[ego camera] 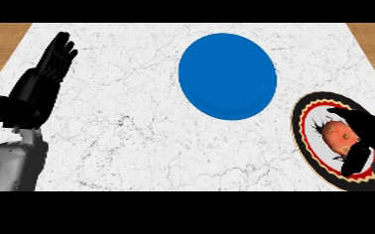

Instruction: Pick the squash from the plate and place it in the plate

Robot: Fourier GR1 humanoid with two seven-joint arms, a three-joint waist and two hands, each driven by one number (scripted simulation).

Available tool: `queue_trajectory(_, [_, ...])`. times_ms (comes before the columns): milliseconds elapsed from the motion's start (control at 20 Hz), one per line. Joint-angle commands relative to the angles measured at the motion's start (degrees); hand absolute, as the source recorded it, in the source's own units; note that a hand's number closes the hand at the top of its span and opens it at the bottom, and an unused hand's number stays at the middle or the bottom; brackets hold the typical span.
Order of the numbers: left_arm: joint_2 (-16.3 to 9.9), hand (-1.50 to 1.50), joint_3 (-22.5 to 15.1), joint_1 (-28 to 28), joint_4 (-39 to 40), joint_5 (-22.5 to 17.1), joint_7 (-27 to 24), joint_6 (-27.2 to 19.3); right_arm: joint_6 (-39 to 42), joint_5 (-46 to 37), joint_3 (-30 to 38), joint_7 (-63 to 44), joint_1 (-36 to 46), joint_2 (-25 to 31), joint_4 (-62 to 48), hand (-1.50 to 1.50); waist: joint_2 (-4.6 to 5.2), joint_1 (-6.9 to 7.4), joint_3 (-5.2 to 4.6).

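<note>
An orange-red squash (337,135) lies on a patterned plate with a black, red and white rim (302,134) at the right edge of the marble counter. My right hand (360,140) sits over that plate, with fingers and thumb curving round the squash on its right side and hiding part of it. A plain blue plate (227,76) lies in the middle of the counter, up and left of the patterned one, with nothing on it. My left hand (50,69) rests open at the left edge, fingers straight and pointing up.
The white marble counter (132,129) fills the view. Brown wood shows at the top left (11,39) and top right (362,32) corners beyond its edges.
</note>
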State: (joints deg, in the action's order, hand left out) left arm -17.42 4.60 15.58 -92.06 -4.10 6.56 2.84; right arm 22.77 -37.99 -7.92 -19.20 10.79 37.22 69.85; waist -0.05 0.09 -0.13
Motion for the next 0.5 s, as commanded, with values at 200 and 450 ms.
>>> queue_trajectory(200, [1.15,0.0,-1.1,3.43,1.53,1.71,1.51,-0.53,-15.89,-7.18,2.13,10.17,5.04,-2.08,-8.08,1.5,0.24,0.32,0.2])
queue_trajectory(450, [-0.99,0.0,2.85,-1.95,0.2,0.65,0.45,-1.04,-21.81,-6.13,8.91,-16.31,-13.71,-7.82,3.76,1.5,-1.61,-5.77,-0.13])
